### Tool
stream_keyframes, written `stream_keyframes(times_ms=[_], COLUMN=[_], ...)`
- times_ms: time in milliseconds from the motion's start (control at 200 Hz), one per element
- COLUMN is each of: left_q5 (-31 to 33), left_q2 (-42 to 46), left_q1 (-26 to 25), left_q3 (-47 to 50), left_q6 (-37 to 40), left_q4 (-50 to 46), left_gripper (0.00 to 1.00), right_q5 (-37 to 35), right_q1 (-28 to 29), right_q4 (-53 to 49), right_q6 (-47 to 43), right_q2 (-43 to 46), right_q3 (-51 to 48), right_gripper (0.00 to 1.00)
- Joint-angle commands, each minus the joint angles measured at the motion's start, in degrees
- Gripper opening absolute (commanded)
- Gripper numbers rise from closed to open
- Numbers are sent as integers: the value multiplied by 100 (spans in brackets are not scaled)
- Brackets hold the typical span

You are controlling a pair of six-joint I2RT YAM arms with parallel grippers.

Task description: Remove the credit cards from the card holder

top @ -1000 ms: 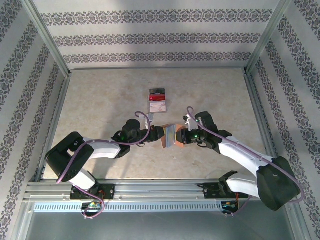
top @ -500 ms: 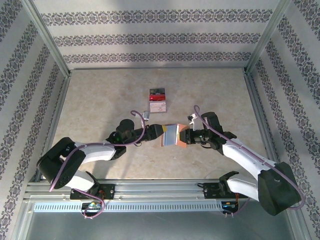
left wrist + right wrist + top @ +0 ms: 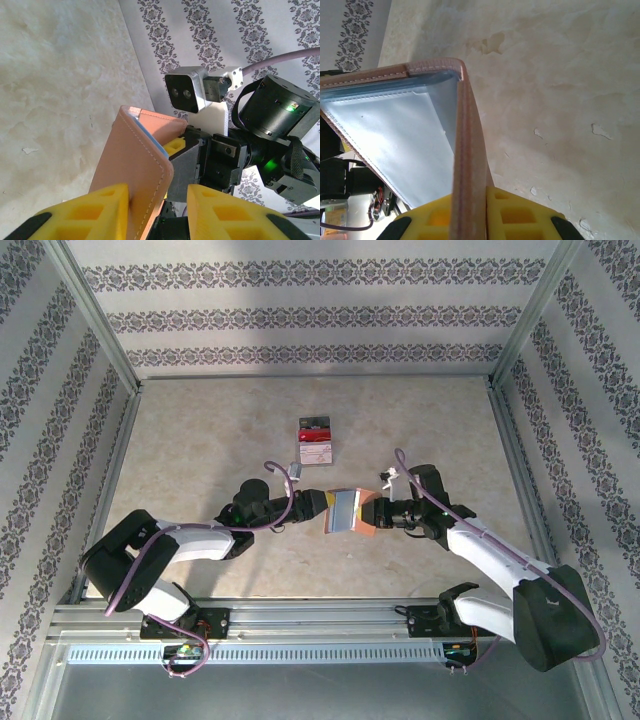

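Holder (image 3: pixel 345 512) hangs spread open between the two tools over the middle of the table (image 3: pixel 200 430). Its outside is salmon and its grey-blue pockets face upward.

Right tool (image 3: pixel 380 512) is clenched on the right flap, with yellow fingers (image 3: pixel 520 215) on either face of the leather. Left tool (image 3: pixel 318 506) has its jaws parted around the free edge of the left flap. One finger (image 3: pixel 85 210) lies against the outer face and the other stands off it, so no pinch is made there.

Cards (image 3: pixel 315 443), a small red, white and dark stack, lie flat on the table beyond the holder and apart from it. Whether any card sits in the pockets cannot be told. The right wrist view gives only smooth grey-blue lining, and the left wrist view gives a thin blue edge inside the fold.

Step in hand, as judged, is opening the holder to expose the pockets, with the right tool as anchor. The next move calls for the left tool either to pinch its flap and widen the fold, or to reach into a pocket for a card edge. The anchoring grip must keep the holder from twisting meanwhile.
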State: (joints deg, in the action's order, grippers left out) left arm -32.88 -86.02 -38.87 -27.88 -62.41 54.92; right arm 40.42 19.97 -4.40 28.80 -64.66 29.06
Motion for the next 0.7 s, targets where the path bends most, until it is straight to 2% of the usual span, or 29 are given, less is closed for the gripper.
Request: stream_keyframes(times_ms=[0,275,490,695], left_q5=[-127,-148,-157,-183], left_q2=[-63,-159,-161,-128], left_q1=[46,38,38,38], left_q3=[-31,-75,-78,-55], left_q6=[45,93,111,89], left_q4=[274,205,210,274], left_gripper=[33,29,22,22], right_q5=[246,413,406,361], right_q1=[-54,-61,-63,-73], right_q4=[242,457,462,444], right_q6=[99,207,227,181], right_q2=[41,15,42,-18], right_q3=[-42,-80,-89,-102], right_gripper=[0,0,0,0])
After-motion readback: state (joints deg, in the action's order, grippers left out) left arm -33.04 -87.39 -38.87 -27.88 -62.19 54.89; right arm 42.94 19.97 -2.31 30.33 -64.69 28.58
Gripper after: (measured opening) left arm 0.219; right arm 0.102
